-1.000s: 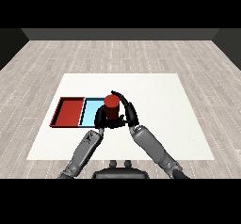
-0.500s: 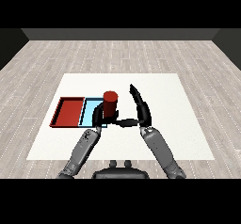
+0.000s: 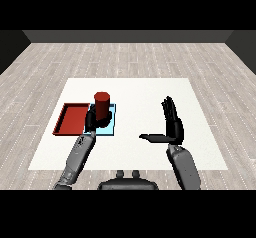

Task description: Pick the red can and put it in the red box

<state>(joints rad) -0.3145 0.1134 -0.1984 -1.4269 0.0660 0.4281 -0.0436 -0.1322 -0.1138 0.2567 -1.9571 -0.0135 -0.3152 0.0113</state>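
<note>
Red can [image 3: 102, 105] gripped in the left robot hand [image 3: 93, 118] sits above the blue tray [image 3: 111, 127], so it should travel leftward past that tray's edge to the red tray [image 3: 70, 119] before lowering, while the right robot hand [image 3: 172, 124] hangs open, well apart.

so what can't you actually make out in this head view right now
- Whether the red can rests on the light blue tray or hangs above it: its base is hidden by the left hand.
- Left hand's finger contact on the can's far side: hidden by the can.
- Red tray interior near its right wall: partly covered by the left hand.
</note>
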